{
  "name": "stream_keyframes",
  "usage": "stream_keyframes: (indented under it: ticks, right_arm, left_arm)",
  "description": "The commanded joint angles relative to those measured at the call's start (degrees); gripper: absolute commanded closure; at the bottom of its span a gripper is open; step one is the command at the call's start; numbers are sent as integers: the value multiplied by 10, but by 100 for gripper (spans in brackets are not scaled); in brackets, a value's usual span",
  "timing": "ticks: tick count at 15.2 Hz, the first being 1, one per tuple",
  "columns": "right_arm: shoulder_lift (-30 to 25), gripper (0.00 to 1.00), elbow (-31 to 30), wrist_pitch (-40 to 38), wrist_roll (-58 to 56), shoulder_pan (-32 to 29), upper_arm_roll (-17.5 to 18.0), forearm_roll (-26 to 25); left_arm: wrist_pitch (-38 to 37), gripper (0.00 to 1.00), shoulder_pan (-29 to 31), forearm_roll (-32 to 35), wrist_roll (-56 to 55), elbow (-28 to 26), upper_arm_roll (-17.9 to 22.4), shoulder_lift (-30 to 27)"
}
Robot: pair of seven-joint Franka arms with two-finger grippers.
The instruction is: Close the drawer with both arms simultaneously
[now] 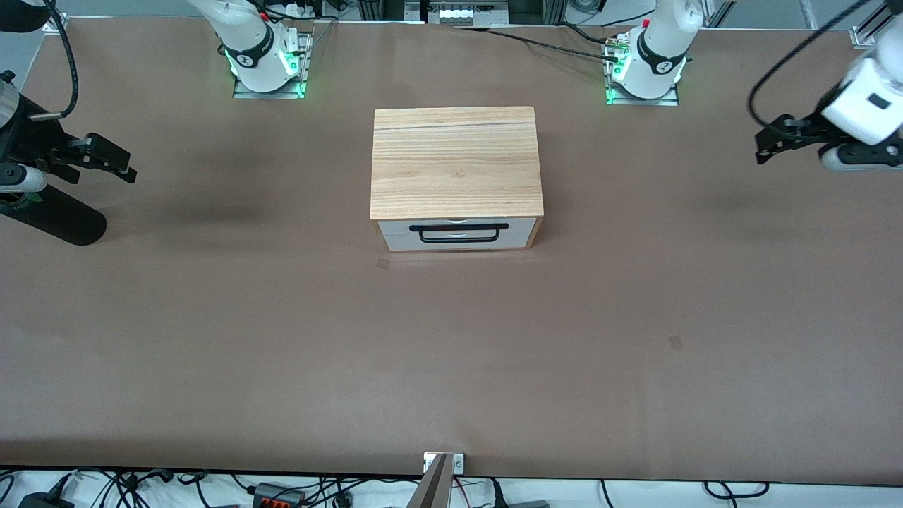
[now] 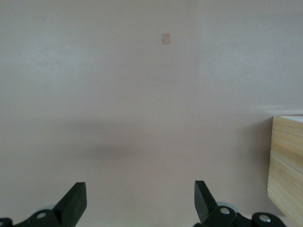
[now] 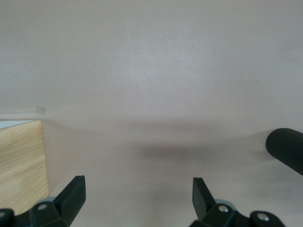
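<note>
White-fronted, black-handled drawer (image 1: 457,233) looks nearly shut; wide-jawed left gripper (image 1: 769,144) and right gripper (image 1: 116,164), over bare bench ends, should press its panel evenly.

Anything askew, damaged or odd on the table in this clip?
Nothing stands out. The drawer sits flush in the cabinet, squarely placed mid-table. The left claw and right claw hang open over bare table at their own ends, touching nothing. Only small tape marks dot the table.
</note>
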Motion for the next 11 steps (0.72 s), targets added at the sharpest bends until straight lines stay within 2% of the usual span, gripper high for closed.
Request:
stream_keyframes:
  ticks: [1, 11]
  right_arm:
    - [-1, 0, 8, -11, 1, -3, -1, -2]
    - [-1, 0, 10, -12, 1, -10, -4, 3]
  left_arm:
    - [16, 0, 9, 16, -18, -15, -6, -15]
    - [12, 0, 9, 12, -26, -5, -4, -2]
